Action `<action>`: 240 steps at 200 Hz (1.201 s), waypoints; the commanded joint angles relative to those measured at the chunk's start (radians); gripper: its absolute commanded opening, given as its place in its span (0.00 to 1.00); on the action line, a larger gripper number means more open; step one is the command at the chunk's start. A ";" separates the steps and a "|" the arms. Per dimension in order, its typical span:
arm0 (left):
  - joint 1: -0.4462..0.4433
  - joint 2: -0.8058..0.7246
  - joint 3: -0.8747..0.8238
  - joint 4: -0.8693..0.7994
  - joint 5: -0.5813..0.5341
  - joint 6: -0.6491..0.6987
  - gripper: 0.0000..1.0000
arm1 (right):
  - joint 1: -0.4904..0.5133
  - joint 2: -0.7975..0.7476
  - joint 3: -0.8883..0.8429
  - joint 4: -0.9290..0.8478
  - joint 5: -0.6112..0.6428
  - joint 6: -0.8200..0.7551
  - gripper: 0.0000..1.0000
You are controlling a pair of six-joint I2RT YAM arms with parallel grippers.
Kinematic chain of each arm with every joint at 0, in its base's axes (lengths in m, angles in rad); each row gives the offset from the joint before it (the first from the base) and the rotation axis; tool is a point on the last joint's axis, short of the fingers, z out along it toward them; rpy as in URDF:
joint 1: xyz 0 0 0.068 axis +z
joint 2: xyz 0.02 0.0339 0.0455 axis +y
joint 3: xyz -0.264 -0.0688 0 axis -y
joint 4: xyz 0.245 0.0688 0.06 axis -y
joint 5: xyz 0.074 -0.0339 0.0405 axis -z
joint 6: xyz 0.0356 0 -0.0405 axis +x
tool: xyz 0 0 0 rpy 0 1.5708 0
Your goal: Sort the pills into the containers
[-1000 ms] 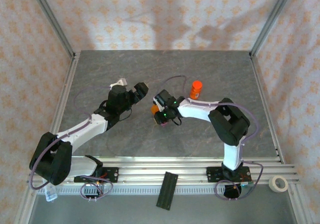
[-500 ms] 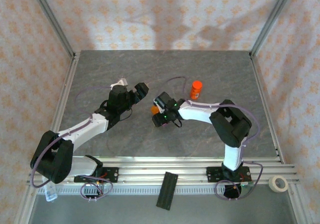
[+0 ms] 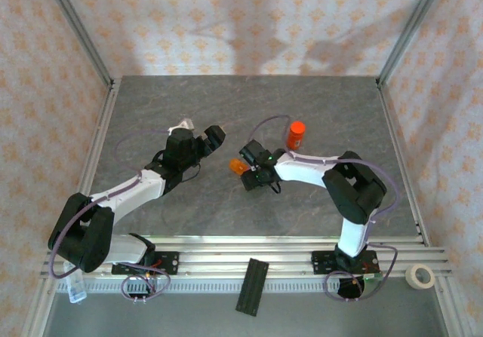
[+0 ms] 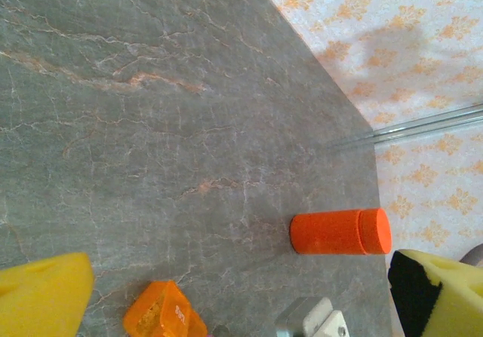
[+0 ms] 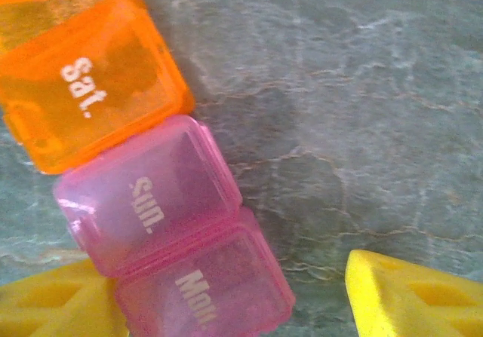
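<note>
The left gripper (image 3: 198,132), well left of the bottle (image 3: 296,133), gapes wide and holds nothing. The strip (image 5: 147,201) (cells marked Sat., Sun., Mon.) lies left of the bottle, between the half-open jaws of the right gripper (image 5: 226,295). It sits close against one jaw and clear of the other, ungripped.

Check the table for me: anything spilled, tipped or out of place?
Nothing spilled. The orange bottle stands upright and capped; the pill organizer lies flat. Only a black bar lies askew by the near rails.
</note>
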 commanded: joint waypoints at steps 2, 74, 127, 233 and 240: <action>0.009 -0.002 0.020 0.031 0.008 0.008 1.00 | -0.073 0.004 -0.006 -0.128 0.145 0.023 0.70; 0.009 0.004 0.020 0.037 0.013 0.009 1.00 | -0.141 0.046 0.042 -0.163 0.200 0.055 0.69; 0.009 -0.002 0.016 0.029 0.008 0.016 1.00 | -0.162 0.111 0.136 -0.173 0.197 0.048 0.65; 0.010 -0.006 0.022 -0.009 -0.004 0.062 1.00 | -0.162 0.116 0.228 -0.232 0.157 0.012 0.69; 0.010 -0.006 0.027 -0.024 -0.006 0.075 1.00 | -0.162 0.093 0.215 -0.237 0.145 0.011 0.70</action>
